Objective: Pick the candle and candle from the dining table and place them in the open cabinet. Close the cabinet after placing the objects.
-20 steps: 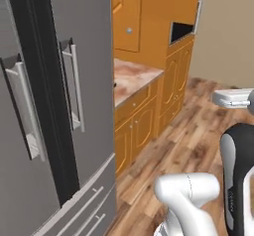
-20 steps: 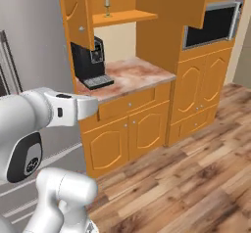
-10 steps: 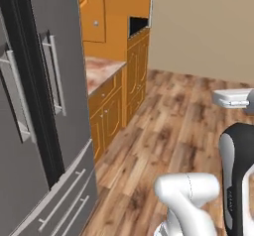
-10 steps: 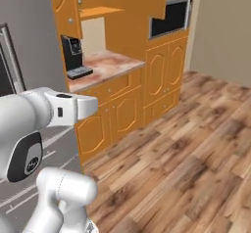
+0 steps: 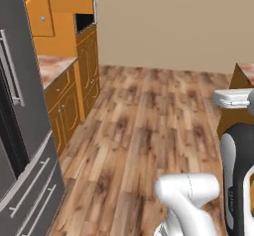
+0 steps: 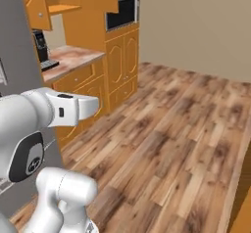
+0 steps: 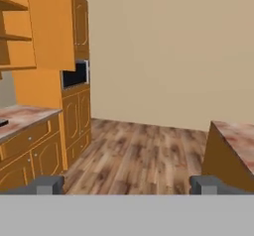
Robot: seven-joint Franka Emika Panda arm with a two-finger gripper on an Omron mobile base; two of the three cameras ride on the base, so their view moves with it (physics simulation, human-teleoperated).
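1. End effector (image 7: 127, 184): in the hand view its two dark fingertips (image 7: 49, 184) stand spread wide at the lower edge, with nothing between them. You are carrying nothing.
2. Step in hand, as you should judge it: driving the base across the wooden floor (image 6: 186, 124) toward the dining counter (image 7: 237, 146). No grasp is under way yet.
3. Your target shows as a marbled slab corner on the right of the hand view, and as a small brown corner at the right edge of the left base view. The candles are not visible on the part you can see, so do not assume where they stand.
4. The open cabinet (image 7: 30, 27) hangs at upper left in the hand view, inner shelf exposed, above the marbled kitchen run (image 6: 73, 56) holding a coffee machine (image 6: 41, 48). Note it for the return trip.
5. Keep the arm tucked while you turn; the grey refrigerator (image 5: 20, 131) sits close on your left.
6. Bring the counter top fully into the hand view before reaching, and leave the jaws apart until a candle sits between them.
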